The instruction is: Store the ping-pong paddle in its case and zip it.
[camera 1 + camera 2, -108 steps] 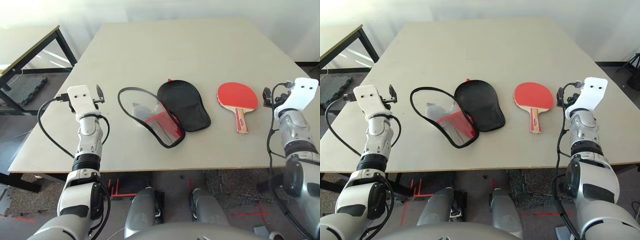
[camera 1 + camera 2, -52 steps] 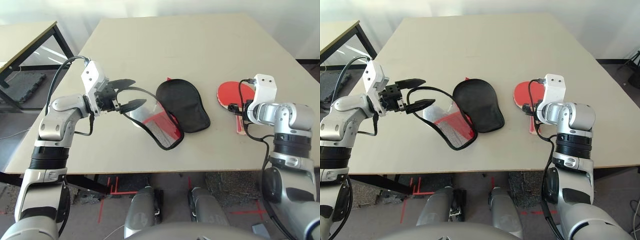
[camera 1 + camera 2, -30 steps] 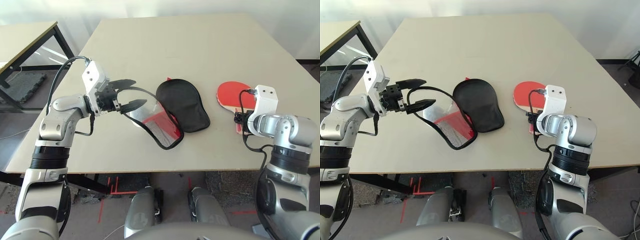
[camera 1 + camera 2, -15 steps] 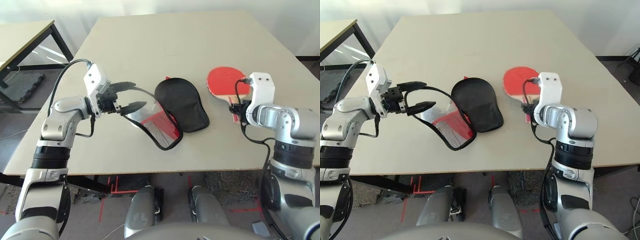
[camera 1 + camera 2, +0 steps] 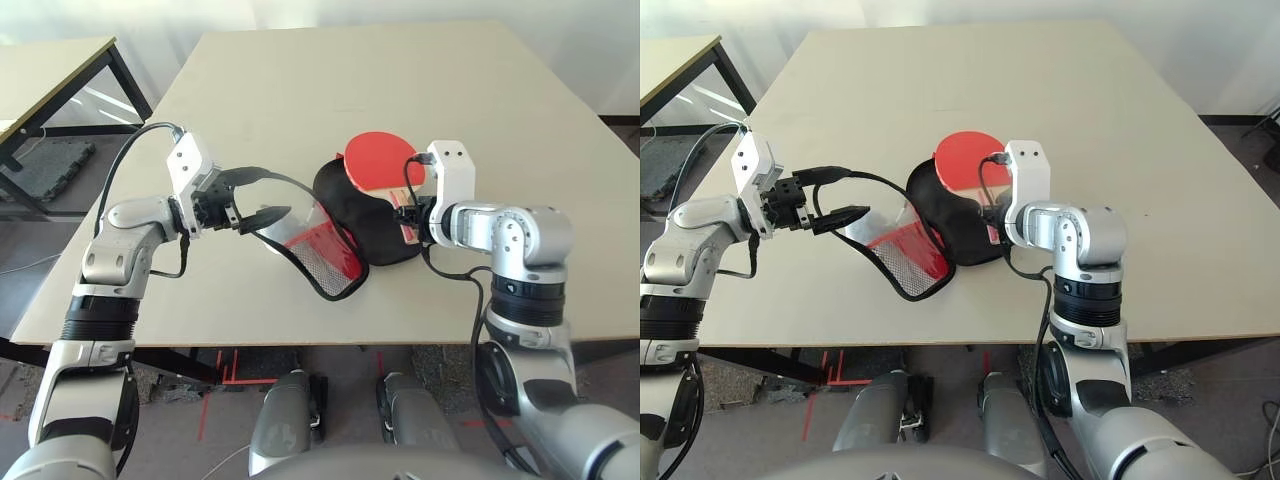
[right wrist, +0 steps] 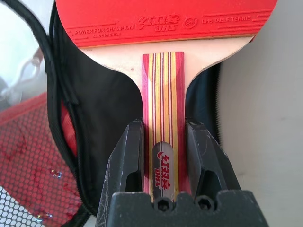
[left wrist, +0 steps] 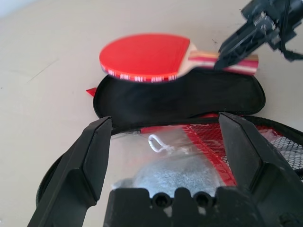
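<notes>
Carried leftward from the right side of the bench (image 5: 300, 90), the ping-pong paddle (image 5: 378, 160) now hangs above the open case (image 5: 340, 225) at frame centre. Right gripper (image 6: 163, 142) jaws clamp its handle; left gripper (image 5: 262, 196) jaws gape wide, empty, at the case's mesh flap. Insertion and zipping remain.

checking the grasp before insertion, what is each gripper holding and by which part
The right gripper holds the ping-pong paddle by its handle. The left gripper is open, holding nothing.
</notes>
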Robot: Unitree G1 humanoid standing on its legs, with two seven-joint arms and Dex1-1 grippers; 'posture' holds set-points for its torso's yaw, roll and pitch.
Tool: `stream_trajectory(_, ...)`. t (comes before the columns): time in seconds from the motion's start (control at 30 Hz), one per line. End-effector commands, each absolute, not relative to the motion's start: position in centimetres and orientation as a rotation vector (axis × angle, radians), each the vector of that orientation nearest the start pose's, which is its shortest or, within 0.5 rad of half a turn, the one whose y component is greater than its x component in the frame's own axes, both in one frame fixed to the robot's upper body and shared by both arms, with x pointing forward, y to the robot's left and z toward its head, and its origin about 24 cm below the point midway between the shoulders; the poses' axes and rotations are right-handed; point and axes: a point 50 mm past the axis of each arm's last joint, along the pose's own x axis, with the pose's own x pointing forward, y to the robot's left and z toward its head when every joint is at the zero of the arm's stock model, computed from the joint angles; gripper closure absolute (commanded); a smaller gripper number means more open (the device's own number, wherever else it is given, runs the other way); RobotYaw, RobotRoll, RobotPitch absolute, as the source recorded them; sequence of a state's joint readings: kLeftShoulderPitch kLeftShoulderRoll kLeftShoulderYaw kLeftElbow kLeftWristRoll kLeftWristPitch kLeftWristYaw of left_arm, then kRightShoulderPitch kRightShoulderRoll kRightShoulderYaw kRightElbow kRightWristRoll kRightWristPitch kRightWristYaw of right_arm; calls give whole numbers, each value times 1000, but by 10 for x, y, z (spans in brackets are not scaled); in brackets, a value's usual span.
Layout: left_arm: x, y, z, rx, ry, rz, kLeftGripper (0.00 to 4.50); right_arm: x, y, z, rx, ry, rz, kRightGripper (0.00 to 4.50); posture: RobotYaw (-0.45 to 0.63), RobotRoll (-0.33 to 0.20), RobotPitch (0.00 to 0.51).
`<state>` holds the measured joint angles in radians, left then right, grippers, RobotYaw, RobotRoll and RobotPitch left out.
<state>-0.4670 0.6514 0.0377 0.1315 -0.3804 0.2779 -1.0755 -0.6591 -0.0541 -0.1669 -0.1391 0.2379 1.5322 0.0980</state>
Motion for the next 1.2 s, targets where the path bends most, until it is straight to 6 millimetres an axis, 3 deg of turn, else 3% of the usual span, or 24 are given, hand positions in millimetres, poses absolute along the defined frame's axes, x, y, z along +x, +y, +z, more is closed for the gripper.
stream_trajectory(0.03,302,220,162,291,50,-992,0,311,-112,128,128,728,331,3416,120,0,65)
stream_trajectory(0.43,301,221,163,297,53,-981,0,313,-100,118,105,762,367,3416,134,0,71)
stream_trajectory(0.7,300,220,162,295,57,-976,0,311,-100,107,102,791,356,3416,137,0,72)
stream_trajectory(1.2,302,226,172,315,44,-955,0,310,-102,106,91,800,355,3416,126,0,71)
